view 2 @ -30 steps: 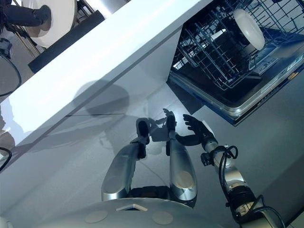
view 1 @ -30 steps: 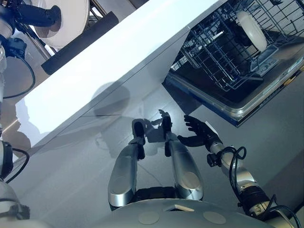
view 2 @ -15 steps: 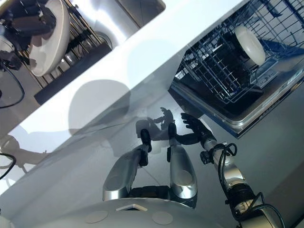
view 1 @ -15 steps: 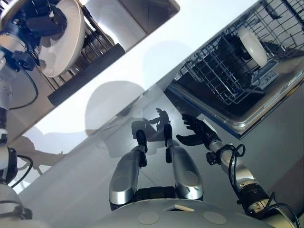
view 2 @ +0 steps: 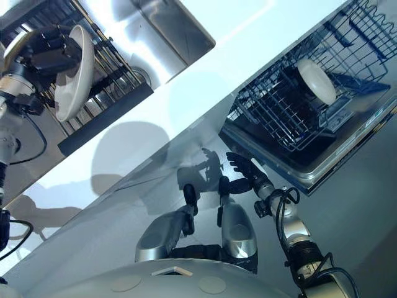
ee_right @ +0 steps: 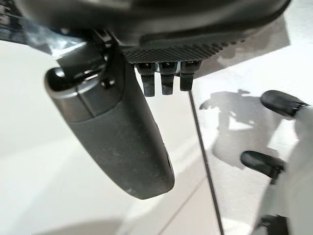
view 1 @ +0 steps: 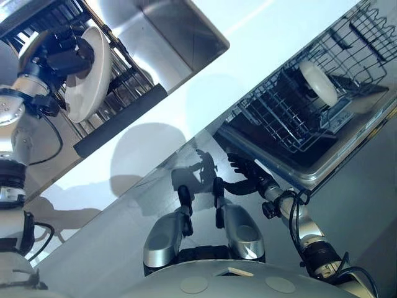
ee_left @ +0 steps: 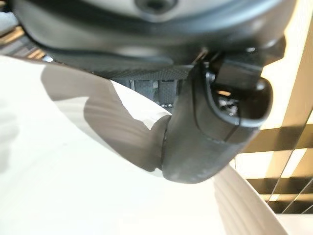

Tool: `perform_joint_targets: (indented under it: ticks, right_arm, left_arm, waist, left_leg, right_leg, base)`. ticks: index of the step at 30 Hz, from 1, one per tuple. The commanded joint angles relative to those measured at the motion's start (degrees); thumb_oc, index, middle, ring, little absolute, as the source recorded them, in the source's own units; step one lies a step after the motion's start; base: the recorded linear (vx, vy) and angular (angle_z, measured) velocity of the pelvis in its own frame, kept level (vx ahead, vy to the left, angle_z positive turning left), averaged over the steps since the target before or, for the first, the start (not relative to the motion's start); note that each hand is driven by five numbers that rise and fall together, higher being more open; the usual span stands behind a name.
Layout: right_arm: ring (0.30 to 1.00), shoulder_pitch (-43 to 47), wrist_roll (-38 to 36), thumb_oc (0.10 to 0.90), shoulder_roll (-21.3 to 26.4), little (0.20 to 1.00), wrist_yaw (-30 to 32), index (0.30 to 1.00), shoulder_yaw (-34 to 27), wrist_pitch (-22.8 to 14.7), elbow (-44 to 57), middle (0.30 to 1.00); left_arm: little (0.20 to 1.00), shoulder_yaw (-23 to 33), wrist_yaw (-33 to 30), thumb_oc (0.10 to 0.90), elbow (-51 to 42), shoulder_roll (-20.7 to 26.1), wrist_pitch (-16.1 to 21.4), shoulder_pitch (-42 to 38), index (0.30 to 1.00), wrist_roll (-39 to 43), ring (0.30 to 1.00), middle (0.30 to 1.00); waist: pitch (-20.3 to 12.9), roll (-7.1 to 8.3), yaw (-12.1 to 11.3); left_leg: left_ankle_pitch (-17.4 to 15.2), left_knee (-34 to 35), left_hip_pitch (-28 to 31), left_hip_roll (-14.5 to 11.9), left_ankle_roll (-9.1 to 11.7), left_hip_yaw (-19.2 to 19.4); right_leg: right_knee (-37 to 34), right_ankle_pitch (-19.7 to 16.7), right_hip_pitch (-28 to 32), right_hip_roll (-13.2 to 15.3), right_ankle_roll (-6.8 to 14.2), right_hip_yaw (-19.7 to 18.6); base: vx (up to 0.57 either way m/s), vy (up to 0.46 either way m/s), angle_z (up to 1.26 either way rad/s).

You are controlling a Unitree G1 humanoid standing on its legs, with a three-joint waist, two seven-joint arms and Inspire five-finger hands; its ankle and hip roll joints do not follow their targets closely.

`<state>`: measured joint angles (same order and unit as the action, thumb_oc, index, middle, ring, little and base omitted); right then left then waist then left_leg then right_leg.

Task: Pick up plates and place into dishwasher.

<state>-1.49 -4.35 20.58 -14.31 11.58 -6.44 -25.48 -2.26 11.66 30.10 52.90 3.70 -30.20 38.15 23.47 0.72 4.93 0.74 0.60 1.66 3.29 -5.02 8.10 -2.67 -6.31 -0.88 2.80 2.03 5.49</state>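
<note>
left hand [view 1: 59, 59] grips a white plate [view 1: 92, 71] at the drying rack [view 1: 121, 87]; right hand [view 1: 248, 177] hangs loosely spread near the dishwasher basket [view 1: 285, 118], where another plate [view 1: 318, 82] already stands

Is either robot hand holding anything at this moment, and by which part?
The left robot hand grips a white plate at its rim, thumb pressed on its face, above the dish rack. The right robot hand is open and holds nothing.
</note>
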Motion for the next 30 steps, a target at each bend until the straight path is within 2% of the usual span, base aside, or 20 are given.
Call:
perform_joint_targets:
  ticks: [1, 4, 7, 8, 11, 12, 17, 26, 30]
  right_arm:
    - [0.900, -5.7, -1.4, 0.800, 0.7, 0.900, 0.2, 0.900, -2.4, -5.5, 4.3, 0.900]
    - [0.900, -6.0, -1.1, 0.800, 0.0, 0.900, 1.2, 0.900, -3.3, -5.8, 6.3, 0.900]
    - [0.900, -6.0, -1.1, 0.800, 0.4, 0.900, 2.9, 0.900, -3.7, -6.1, 9.1, 0.900]
    - [0.900, -6.0, -1.5, 0.800, 0.7, 0.900, 3.6, 0.900, -3.9, -6.5, 10.2, 0.900]
    - [0.900, -6.4, -2.0, 0.800, 0.7, 0.900, 4.0, 0.900, -4.6, -6.2, 11.8, 0.900]
    - [0.900, -6.8, -1.9, 0.800, 0.3, 0.900, 3.6, 0.900, -5.2, -5.8, 12.7, 0.900]
    - [0.900, -7.9, -1.3, 0.800, -0.3, 0.900, 2.7, 0.900, -6.0, -5.0, 13.2, 0.900]
    - [0.900, -8.4, -1.5, 0.800, -0.3, 0.900, 2.5, 0.900, -5.8, -3.9, 13.4, 0.900]
    - [0.900, -8.5, -1.9, 0.800, 0.2, 0.900, 2.4, 0.900, -5.6, -3.4, 13.6, 0.900]
  left_arm:
    - [0.200, 8.1, -11.0, 0.100, -0.6, -1.4, 8.5, 2.1, 0.300, -8.5, 0.300, 0.300]
    - [0.200, 11.2, -19.4, 0.100, -0.2, -0.6, 11.3, 5.7, 0.300, -21.1, 0.300, 0.300]
    - [0.200, 12.0, -28.8, 0.100, -1.2, 2.2, 13.2, 8.9, 0.300, -38.1, 0.300, 0.300]
    - [0.200, 12.0, -28.9, 0.100, -2.0, 4.5, 13.0, 10.1, 0.300, -38.8, 0.300, 0.300]
    - [0.200, 12.8, -29.4, 0.100, -5.0, 4.6, 12.2, 12.5, 0.300, -42.0, 0.300, 0.300]
    - [0.200, 13.1, -29.9, 0.100, -7.0, 4.2, 11.8, 14.3, 0.300, -44.4, 0.300, 0.300]
    - [0.200, 13.7, -29.0, 0.100, -11.2, 2.2, 10.4, 17.7, 0.300, -46.1, 0.300, 0.300]
    - [0.200, 13.7, -27.7, 0.100, -15.2, -1.5, 9.2, 20.4, 0.300, -47.5, 0.300, 0.300]
    - [0.200, 13.0, -29.5, 0.100, -16.0, -1.9, 10.2, 20.4, 0.300, -49.1, 0.300, 0.300]
  waist:
    - [-10.3, -3.61, -0.3]
    - [-12.0, -3.63, -0.8]
    - [-13.2, -3.82, -1.4]
    - [-13.6, -3.87, -1.5]
    - [-14.3, -3.92, -1.6]
    - [-14.7, -3.81, -1.6]
    - [-16.0, -3.72, -1.5]
    - [-17.4, -3.54, -1.0]
    - [-17.8, -3.43, -0.7]
  left_leg:
    - [-0.7, 0.9, -0.7, 2.0, 1.0, -2.9]
    - [-1.1, 1.3, 0.4, 2.0, 1.3, -3.5]
    - [-1.1, 2.1, 1.4, 1.8, 1.5, -4.0]
    - [-1.1, 2.7, 2.0, 1.6, 1.7, -4.1]
    - [-1.0, 3.5, 2.9, 1.3, 2.0, -4.2]
    - [-1.1, 3.8, 3.2, 1.3, 2.1, -4.4]
    - [-1.3, 4.4, 4.2, 1.1, 2.2, -4.3]
    - [-2.1, 4.4, 5.4, 0.9, 2.3, -4.1]
    - [-2.2, 4.4, 5.7, 0.8, 2.3, -4.0]
  right_leg:
    - [8.2, 8.0, -3.4, -1.1, 2.5, 0.6]
    - [7.3, 8.1, -1.6, -1.0, 2.3, 1.3]
    - [6.6, 8.5, -0.1, -1.1, 2.1, 2.0]
    - [6.3, 8.7, 0.5, -1.2, 2.0, 2.2]
    - [5.7, 9.0, 1.6, -1.4, 2.0, 2.6]
    - [5.2, 9.0, 2.1, -1.6, 2.0, 2.7]
    - [4.4, 9.2, 3.1, -1.9, 1.9, 2.7]
    - [3.1, 9.5, 4.9, -2.1, 1.9, 2.7]
    - [2.8, 9.4, 5.3, -2.2, 2.0, 2.5]
  base:
    - [0.05, -0.116, 0.09]
    - [0.04, -0.116, 0.01]
    - [0.01, -0.120, 0.12]
    - [-0.01, -0.118, 0.23]
    - [0.01, -0.112, 0.16]
    - [0.01, -0.079, 0.10]
    - [0.02, -0.048, 0.09]
    - [0.00, 0.000, 0.00]
    - [0.00, 0.000, 0.00]
